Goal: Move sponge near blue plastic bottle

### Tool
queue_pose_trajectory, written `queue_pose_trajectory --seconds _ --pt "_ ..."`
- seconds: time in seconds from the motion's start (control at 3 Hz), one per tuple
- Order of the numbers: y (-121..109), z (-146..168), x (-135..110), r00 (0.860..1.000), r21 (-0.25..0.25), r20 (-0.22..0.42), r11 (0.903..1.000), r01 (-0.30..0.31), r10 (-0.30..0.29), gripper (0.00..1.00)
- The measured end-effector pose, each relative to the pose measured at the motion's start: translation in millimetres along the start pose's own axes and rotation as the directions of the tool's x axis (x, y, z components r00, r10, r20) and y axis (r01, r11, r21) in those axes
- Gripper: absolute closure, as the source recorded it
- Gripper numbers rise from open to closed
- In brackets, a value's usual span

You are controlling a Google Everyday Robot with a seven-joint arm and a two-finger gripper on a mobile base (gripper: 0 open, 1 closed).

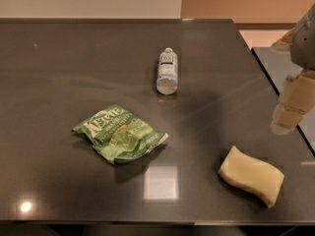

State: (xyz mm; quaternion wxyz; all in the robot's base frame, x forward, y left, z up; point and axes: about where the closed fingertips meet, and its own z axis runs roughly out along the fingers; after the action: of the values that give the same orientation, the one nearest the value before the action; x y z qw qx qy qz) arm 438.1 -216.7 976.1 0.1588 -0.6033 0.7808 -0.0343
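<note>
The pale yellow sponge (251, 175) lies flat on the dark table (59, 68) near the front right corner. The blue plastic bottle (167, 71) lies on its side at the table's middle back, white cap pointing away from me. My gripper (291, 108) hangs at the right edge of the view, above and to the right of the sponge and apart from it, with pale fingers pointing down. It holds nothing that I can see.
A crumpled green snack bag (120, 132) lies left of centre, between the bottle and the table's front edge. A second dark surface (283, 65) stands beyond a gap at the right. The table's right edge runs close to the sponge.
</note>
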Motion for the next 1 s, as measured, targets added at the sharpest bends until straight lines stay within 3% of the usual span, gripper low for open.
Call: queue_pose_trajectory --seconds 0.67,1.0 --pt "3.4 2.1 2.6 1.0 -0.008 -0.001 0.9999 -0.008 0.008 0.0" --pt "17.8 10.7 11.9 0.999 -0.02 0.027 0.9996 -0.021 0.022 0.0"
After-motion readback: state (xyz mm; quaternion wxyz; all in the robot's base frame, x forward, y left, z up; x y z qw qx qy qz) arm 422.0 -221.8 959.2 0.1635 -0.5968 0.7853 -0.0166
